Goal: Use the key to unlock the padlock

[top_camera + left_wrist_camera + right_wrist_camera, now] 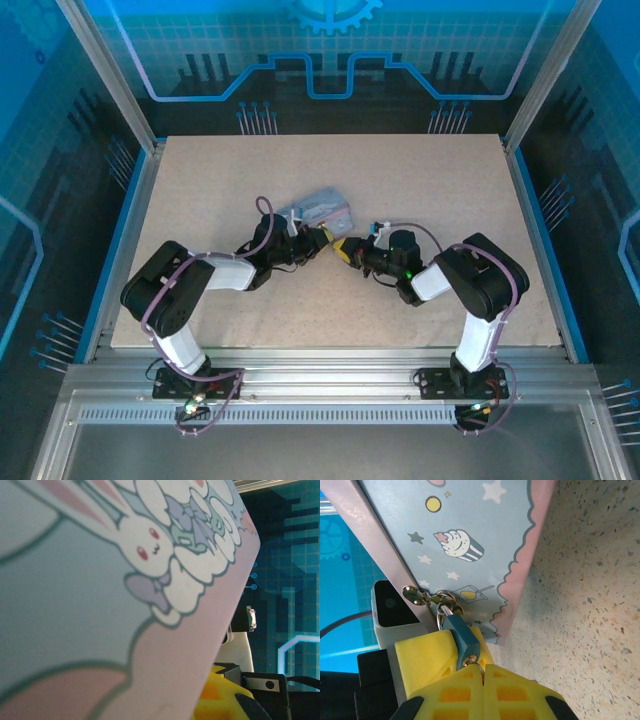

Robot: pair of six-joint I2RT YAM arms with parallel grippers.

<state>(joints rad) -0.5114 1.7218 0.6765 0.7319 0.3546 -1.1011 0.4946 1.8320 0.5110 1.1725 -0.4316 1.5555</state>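
Right hand [482,666] pressed together against the padlock [461,633] keyway. If you twist off-axis, the hanging padlock may swing free.

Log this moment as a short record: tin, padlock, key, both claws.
tin: pale blue rectangular cartoon-printed tin box, tilted above the speckled table
padlock: small blue padlock, shackle closed through the brass hasp on the tin's edge
key: cannot be made out; possibly between the right claw's tips
left claw: shut, at the tin's near edge, apparently gripping the padlock
right claw: yellow fingers shut, tips right at the padlock's bottom end
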